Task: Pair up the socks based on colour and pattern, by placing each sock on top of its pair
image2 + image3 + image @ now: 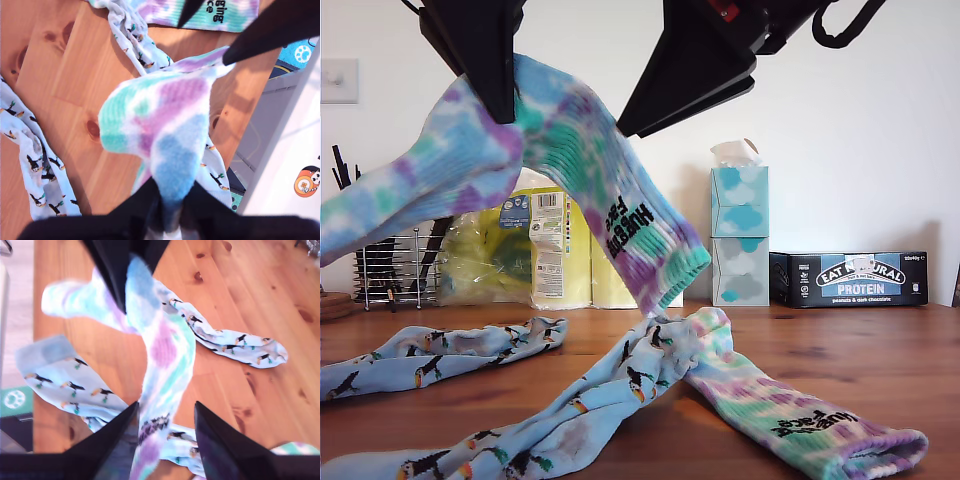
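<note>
tie-dye sock point(560, 140) aloft — my first tool point(170, 202)

The wooden table point(820, 350) carries two bird-print socks point(430, 360) and one tie-dye sock point(790, 415).

In the exterior view we see the raised lettered sock point(570, 150) hanging above the surface point(840, 350). Its lower end comes down just over the spot where two other socks meet. The lying lettered sock point(800, 415) stretches from that spot toward the exterior view's front right. The near bird-print sock point(570, 415) runs from there toward the front left. Their ends touch, and we cannot tell which lies on top. The far bird-print sock point(440, 355) lies behind the near one, at the exterior view's left. Along the wall behind, from that view's left to right, stand a wire rack point(395, 270), a wrapped pack point(520, 250), two stacked tissue boxes point(740, 235) and a flat carton point(850, 280).
</note>
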Controlling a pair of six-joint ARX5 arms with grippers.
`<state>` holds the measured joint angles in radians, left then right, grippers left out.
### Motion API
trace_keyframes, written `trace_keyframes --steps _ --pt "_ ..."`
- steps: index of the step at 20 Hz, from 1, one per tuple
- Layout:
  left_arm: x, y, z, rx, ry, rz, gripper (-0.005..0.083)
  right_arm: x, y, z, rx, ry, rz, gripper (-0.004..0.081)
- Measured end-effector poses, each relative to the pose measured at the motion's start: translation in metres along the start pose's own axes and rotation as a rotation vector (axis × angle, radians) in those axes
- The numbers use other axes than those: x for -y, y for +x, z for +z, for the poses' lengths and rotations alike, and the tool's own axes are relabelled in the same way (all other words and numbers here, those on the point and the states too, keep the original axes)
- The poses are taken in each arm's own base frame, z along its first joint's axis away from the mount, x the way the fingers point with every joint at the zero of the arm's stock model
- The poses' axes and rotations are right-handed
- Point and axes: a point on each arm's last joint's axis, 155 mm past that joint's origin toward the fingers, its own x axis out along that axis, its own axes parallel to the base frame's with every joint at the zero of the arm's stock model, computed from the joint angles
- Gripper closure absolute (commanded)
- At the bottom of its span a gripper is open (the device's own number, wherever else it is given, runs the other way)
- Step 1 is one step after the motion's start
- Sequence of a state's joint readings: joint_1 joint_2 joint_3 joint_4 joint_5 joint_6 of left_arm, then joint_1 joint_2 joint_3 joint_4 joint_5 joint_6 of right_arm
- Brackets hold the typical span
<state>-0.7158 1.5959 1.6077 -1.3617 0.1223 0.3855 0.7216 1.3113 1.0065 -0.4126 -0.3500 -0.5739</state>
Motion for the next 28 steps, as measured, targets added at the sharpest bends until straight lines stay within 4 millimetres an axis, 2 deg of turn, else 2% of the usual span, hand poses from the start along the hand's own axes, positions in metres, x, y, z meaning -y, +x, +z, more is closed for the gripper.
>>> trace_keyframes --steps 8,9,10,11,13,14,17,21,23,25,28 --pt "0.002 0.0 0.002 0.008 0.002 -0.011 0.0798 -0.012 0.005 0.01 0.03 0.002 0.036 0.0431" --pt "0.004 0.0 0.003 0.011 0.002 -0.018 0.0798 -0.01 0.009 0.007 0.016 0.005 0.028 0.0514" --pt "0.007 0.0 0.004 0.015 -0.003 -0.029 0.0798 -0.006 0.015 0.0 -0.011 0.012 0.017 0.0673" --pt "0.01 0.0 0.005 0.019 -0.002 -0.042 0.0798 -0.003 0.024 -0.01 -0.048 0.022 0.008 0.0785" --pt "0.018 0.0 0.008 0.036 -0.001 -0.085 0.0798 -0.004 0.036 -0.03 -0.119 0.047 0.019 0.0783" --pt "0.019 -0.001 0.009 0.042 -0.001 -0.091 0.0797 -0.008 0.036 -0.037 -0.147 0.057 0.032 0.0783" --pt "0.01 -0.001 0.015 0.068 -0.005 -0.058 0.0721 -0.021 0.013 -0.053 -0.224 0.099 0.069 0.0783" --pt "-0.013 -0.004 0.031 0.148 -0.026 -0.002 0.0514 -0.033 -0.034 -0.066 -0.305 0.161 0.089 0.0783" --pt "-0.019 -0.005 0.036 0.17 -0.03 0.013 0.0513 -0.038 -0.05 -0.07 -0.363 0.196 0.114 0.0783" --pt "-0.016 -0.006 0.037 0.181 -0.033 -0.012 0.0546 -0.047 -0.065 -0.069 -0.404 0.228 0.161 0.0783" --pt "0.019 -0.01 0.044 0.224 -0.02 -0.191 0.0563 -0.054 -0.083 -0.052 -0.392 0.251 0.213 0.0783"
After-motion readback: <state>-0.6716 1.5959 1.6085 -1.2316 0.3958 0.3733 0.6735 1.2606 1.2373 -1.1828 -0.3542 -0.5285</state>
